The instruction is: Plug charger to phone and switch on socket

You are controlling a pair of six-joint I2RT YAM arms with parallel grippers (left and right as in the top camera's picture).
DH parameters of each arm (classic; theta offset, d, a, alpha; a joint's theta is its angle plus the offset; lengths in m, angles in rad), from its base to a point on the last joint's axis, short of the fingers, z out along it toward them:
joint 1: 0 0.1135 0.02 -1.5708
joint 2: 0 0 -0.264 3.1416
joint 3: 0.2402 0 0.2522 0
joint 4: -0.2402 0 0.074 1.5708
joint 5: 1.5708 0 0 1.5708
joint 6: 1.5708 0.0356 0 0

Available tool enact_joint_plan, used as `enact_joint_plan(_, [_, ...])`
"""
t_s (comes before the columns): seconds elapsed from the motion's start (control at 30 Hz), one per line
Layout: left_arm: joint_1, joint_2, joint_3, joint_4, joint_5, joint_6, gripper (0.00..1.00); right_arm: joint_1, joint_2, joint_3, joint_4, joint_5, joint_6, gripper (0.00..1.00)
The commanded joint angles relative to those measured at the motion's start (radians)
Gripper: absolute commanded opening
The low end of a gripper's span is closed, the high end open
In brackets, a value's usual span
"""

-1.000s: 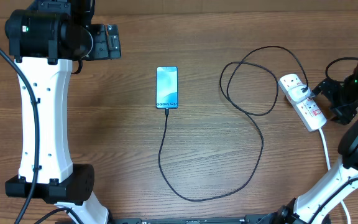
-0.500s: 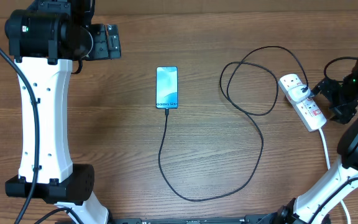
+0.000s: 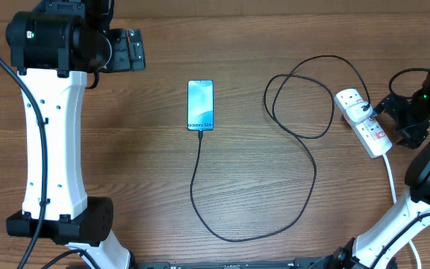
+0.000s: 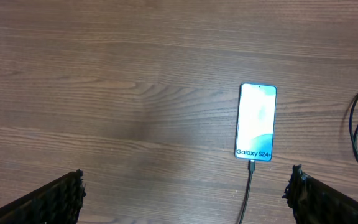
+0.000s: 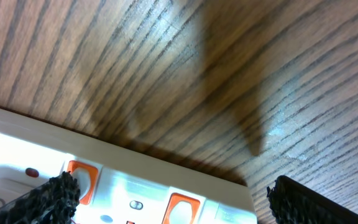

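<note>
moved: nothing | charger (image 3: pixel 200 187) seated in phone (image 3: pixel 201 104) | socket (image 3: pixel 364 121) switch: cannot tell | left hand (image 3: pixel 129 49) released, far left | right hand (image 3: pixel 402 121) released, beside socket

Wooden table (image 3: pixel 125 187) with lit phone (image 3: pixel 201 104), looping black charger (image 3: pixel 315 175), white socket strip (image 3: pixel 372 133) at right.

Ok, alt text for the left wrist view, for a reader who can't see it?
A lit phone reading Galaxy S24+ lies flat on a wooden table, with the black charger plugged into its bottom edge. The left fingers, wide apart, show in the lower corners, holding nothing.
</note>
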Motion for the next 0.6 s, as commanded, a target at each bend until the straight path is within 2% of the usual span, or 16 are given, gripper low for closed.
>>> enact_joint_plan(0.0, [-0.007,-0.011,0.007,0.005,-0.012,-0.010,1.00,0.030,0.005,-0.019,-0.023,-0.014,-0.005,1.00])
enact_joint_plan(0.37, [-0.007,-0.011,0.007,0.005,-0.012,-0.010,1.00,0.030,0.005,-0.042,-0.024,-0.014,-0.013,1.00])
enact_joint_plan(0.57, [-0.007,-0.011,0.007,0.005,-0.012,-0.010,1.00,0.011,-0.042,0.081,-0.153,-0.014,-0.005,1.00])
